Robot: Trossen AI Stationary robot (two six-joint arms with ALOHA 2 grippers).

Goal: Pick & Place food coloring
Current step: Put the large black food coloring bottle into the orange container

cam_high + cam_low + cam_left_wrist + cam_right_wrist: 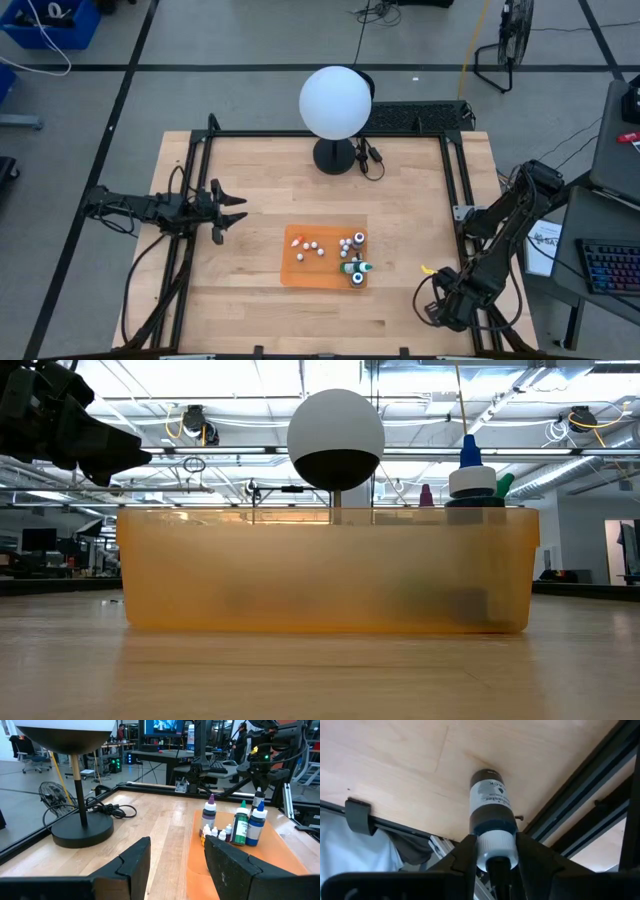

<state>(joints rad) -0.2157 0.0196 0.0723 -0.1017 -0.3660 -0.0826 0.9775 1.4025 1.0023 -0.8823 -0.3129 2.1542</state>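
High view: the orange tray (290, 268) sits mid-table with the food coloring bottles (352, 255) clustered at its right end and small whitish ones scattered to their left. The left gripper (232, 211) hovers over the table's left side, well apart from the tray, fingers spread and empty. The right gripper (441, 305) is down at the table's near right corner, by the black frame rail (456, 190). The globe lamp (335, 102) stands behind the tray.

Low view: the tray's translucent wall fills the middle, with a blue-tipped bottle (469, 472) rising above its right rim and the lamp behind.

Left wrist view: beyond the right finger stand the tray's tall bottles, purple, green and blue, with tiny ones at their feet. The lamp's cord (107, 811) lies coiled beside its base.

Right wrist view: the right gripper clasps a black-labelled bottle (491, 806) by its white collar.

This looks like the carrying step: one bottle in hand at the table's corner. The next move calls for lifting clear of the rail, then setting the bottle down upright without toppling its neighbours.
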